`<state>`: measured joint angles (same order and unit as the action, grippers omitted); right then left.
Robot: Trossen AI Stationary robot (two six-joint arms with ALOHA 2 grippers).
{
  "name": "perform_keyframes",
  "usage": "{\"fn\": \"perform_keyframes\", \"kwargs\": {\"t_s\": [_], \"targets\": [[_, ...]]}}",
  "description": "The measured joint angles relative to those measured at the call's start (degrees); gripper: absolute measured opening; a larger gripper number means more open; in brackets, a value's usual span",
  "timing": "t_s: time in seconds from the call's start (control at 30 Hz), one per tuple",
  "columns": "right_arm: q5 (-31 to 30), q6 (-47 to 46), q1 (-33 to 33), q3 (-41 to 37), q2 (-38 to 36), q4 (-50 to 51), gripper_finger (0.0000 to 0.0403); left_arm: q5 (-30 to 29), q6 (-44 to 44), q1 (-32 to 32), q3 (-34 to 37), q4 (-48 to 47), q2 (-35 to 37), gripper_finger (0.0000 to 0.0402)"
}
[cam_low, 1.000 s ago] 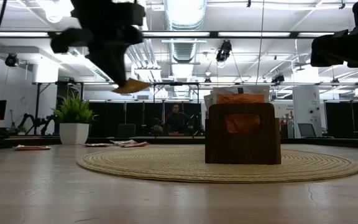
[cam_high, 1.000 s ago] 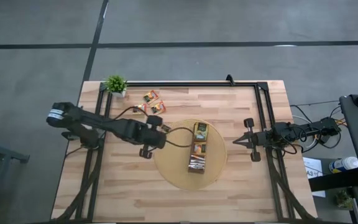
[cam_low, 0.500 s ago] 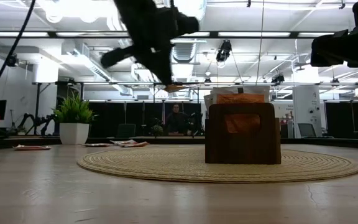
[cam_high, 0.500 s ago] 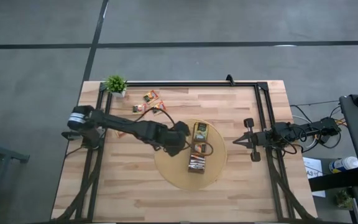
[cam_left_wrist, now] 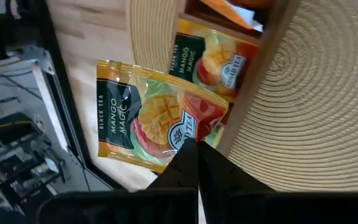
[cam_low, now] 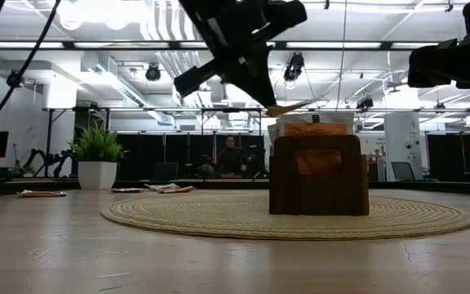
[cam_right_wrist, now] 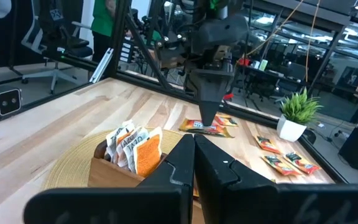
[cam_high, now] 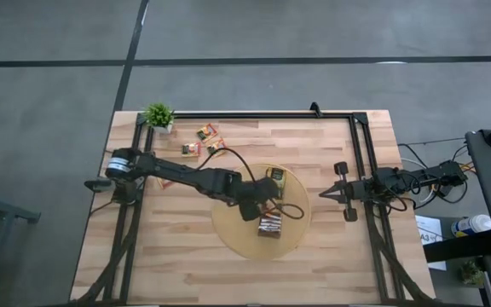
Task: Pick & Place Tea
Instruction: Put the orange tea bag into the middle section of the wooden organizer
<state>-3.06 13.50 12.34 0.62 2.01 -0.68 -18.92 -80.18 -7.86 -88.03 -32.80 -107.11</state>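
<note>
The round woven mat lies beyond a stretch of bare desk in the low view, and on it stands the brown box (cam_low: pixel 315 174) with orange sachets poking out of its top. Just above and beside that box hangs the left gripper (cam_low: pixel 269 102), its fingers pinched shut on a yellow mango tea sachet (cam_left_wrist: pixel 151 121), held by one corner so the packet sticks out flat. A second ago this gripper was out over the bare desk (cam_high: pixel 169 256), short of the mat; it has since swung across and now sits over the mat's middle, beside the box (cam_high: pixel 271 205). The left wrist view shows the carried sachet hovering next to a matching sachet already in the box's middle compartment, so the carry looks nearly done: what remains, by my reading, is to line the packet up over an open slot and let go. The risk is that the flat packet catches on the box wall or lands on the mat.

Farther back on the desk, several loose sachets (cam_high: pixel 205 134) lie near the potted plant (cam_high: pixel 158 116), not yet picked. The right gripper (cam_high: pixel 325 194) waits at the desk's right edge, closed and empty, well apart from the box.
</note>
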Motion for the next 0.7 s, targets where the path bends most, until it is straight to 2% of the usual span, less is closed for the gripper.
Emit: {"fn": "perform_keyframes", "kwargs": {"t_s": [0.37, 0.7], "targets": [[-0.01, 0.00, 0.00, 0.00, -0.02, -0.01, 0.0009, 7.69, -2.48, 0.79, 0.22, 7.70, -0.42, 0.0000], [-0.01, 0.00, 0.00, 0.00, -0.01, 0.00, 0.0009, 7.88, -5.18, 1.09, 0.31, 10.80, -5.87, 0.0000]]}}
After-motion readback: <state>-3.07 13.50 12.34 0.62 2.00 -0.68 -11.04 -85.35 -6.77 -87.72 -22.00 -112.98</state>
